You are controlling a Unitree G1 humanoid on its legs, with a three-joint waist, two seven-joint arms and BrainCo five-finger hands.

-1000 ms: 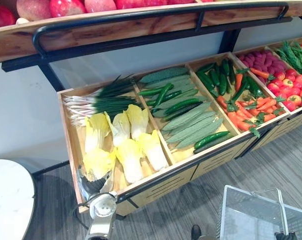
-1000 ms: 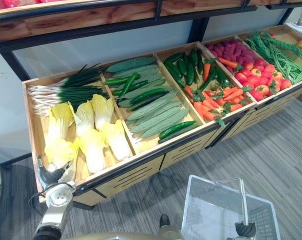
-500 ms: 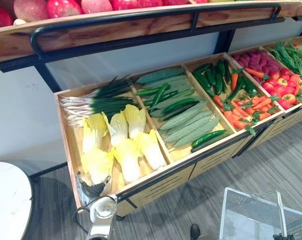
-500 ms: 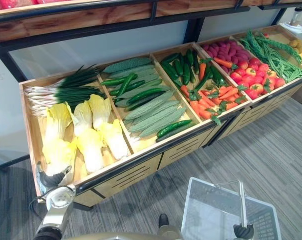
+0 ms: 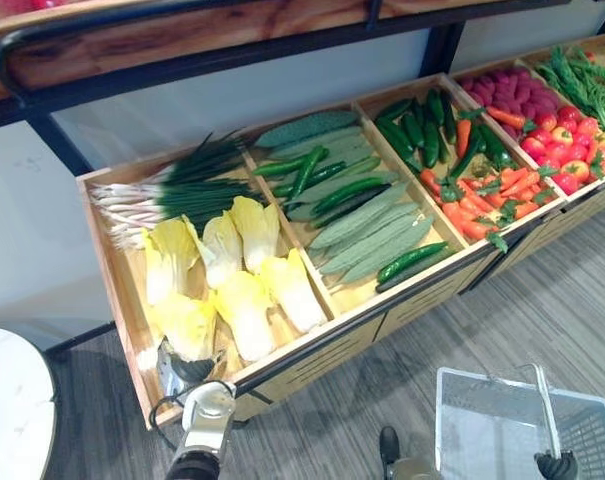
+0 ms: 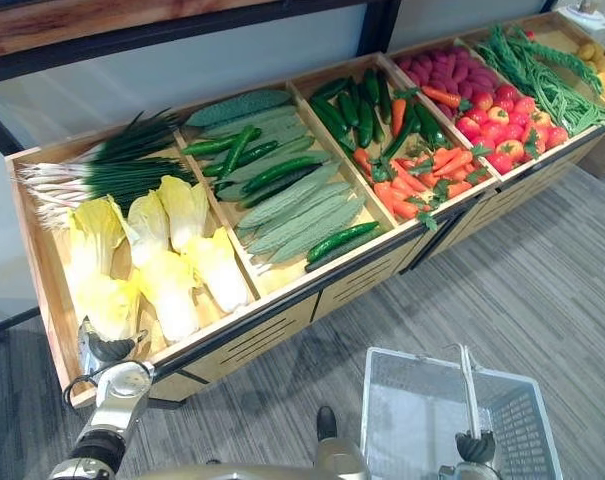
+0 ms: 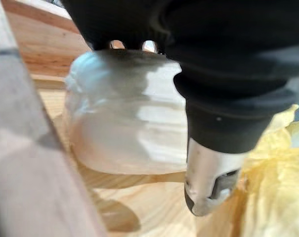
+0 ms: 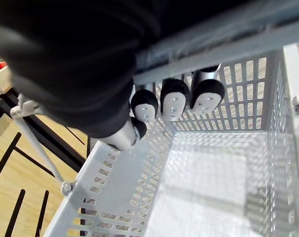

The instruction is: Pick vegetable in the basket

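Note:
Several pale yellow cabbages lie in the leftmost wooden crate [image 5: 109, 275]. My left hand [image 5: 180, 368] rests at that crate's front left corner, on the white stem end of the nearest cabbage [image 5: 187, 322]. In the left wrist view this cabbage [image 7: 124, 123] sits just beyond the left hand [image 7: 208, 123], whose finger shows in front of it. At the lower right, my right hand [image 6: 474, 447] is shut on the handle of a grey mesh basket [image 6: 422, 410]. The right wrist view shows the right hand [image 8: 174, 101] curled round the handle bar above the basket [image 8: 189, 173], which holds nothing.
Spring onions [image 5: 172, 190] lie behind the cabbages. To the right are crates of cucumbers and gourds [image 5: 367, 225], carrots [image 5: 482, 200], tomatoes [image 5: 572, 150] and green beans [image 5: 582, 75]. A wooden shelf [image 5: 182, 40] overhangs the back. A white round table [image 5: 12, 400] stands at the left.
The camera has tilted down, so the upper shelf's apples have slid almost out of the picture. My left hand stays at the cabbage and my right hand keeps hold of the basket handle.

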